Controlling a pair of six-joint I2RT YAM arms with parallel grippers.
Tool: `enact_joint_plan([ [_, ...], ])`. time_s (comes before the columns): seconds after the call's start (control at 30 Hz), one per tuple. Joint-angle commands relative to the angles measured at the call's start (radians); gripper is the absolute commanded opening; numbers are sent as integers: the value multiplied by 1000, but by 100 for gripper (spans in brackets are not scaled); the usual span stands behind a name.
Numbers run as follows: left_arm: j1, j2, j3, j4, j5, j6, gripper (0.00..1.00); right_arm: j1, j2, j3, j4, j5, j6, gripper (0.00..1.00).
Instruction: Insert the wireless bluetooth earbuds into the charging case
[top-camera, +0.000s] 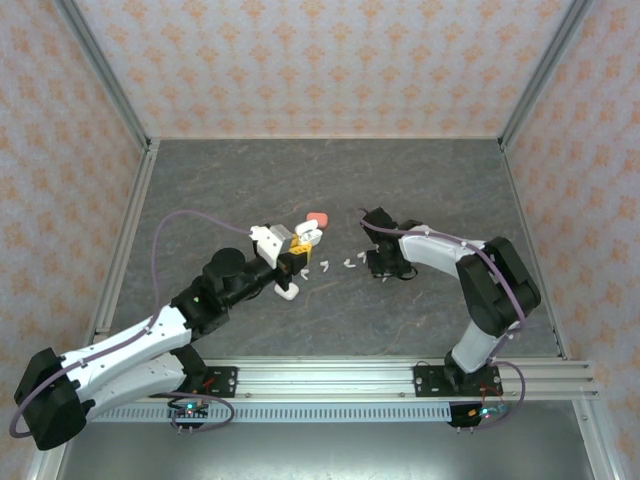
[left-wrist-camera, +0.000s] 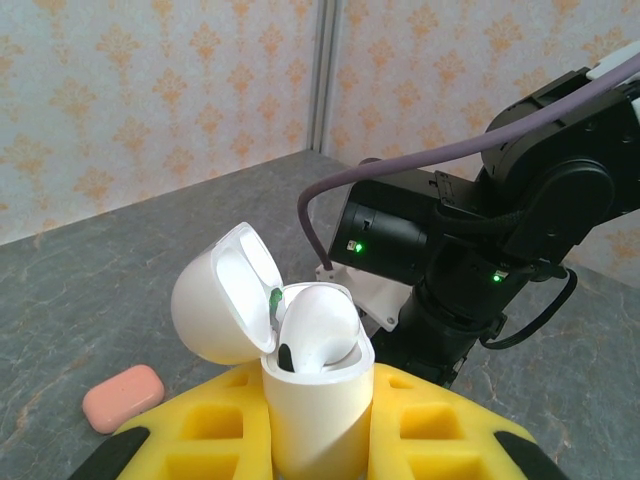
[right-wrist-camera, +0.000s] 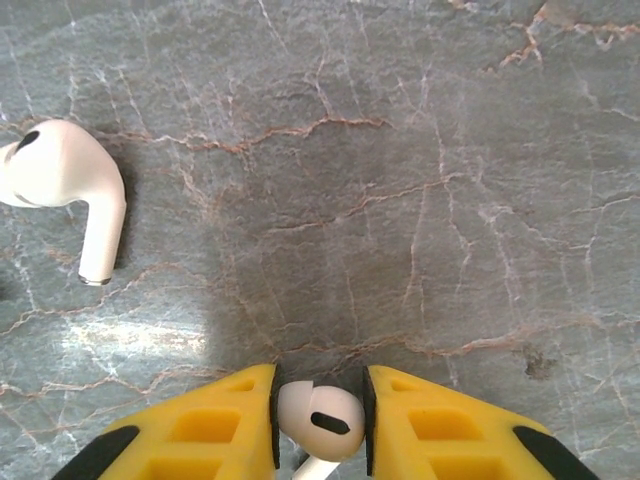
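My left gripper (left-wrist-camera: 318, 445) is shut on a white charging case (left-wrist-camera: 320, 395), held upright with its lid (left-wrist-camera: 215, 300) swung open. One white earbud (left-wrist-camera: 318, 325) sits in the case. From above, the left gripper (top-camera: 298, 248) is left of centre on the table. My right gripper (right-wrist-camera: 320, 410) is down at the table and shut on a white earbud (right-wrist-camera: 322, 425), head up between the yellow fingers. Another white earbud (right-wrist-camera: 70, 175) lies on the table to its far left. A short row of loose earbuds (top-camera: 326, 265) lies between the two grippers, with the right gripper (top-camera: 382, 268) at its right end.
A coral-pink closed case (top-camera: 317, 218) lies just beyond the left gripper, also seen as the coral case (left-wrist-camera: 123, 397). A second white case (top-camera: 288, 292) lies beside the left wrist. The right arm's black wrist (left-wrist-camera: 470, 250) stands close behind the held case. Metal frame rails (top-camera: 125, 240) edge the grey table.
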Motion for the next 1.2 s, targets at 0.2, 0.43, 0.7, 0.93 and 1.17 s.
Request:
enact_joint_plan([
  [0.2, -4, 12, 4, 32, -19, -17, 0, -5, -176, -22, 45, 56, -59, 26],
  [0.43, -4, 73, 19, 76, 4, -46, 0, -5, -328, -20, 103, -13, -121, 26],
  [0.7, -4, 148, 54, 102, 56, -61, 0, -5, -474, 11, 162, -105, -172, 26],
  [0.93, -4, 213, 82, 137, 109, -71, 0, -6, -608, 2, 254, -234, -190, 26],
  [1.17, -5, 288, 134, 173, 170, -93, 0, -1, -684, -28, 352, -328, -194, 26],
])
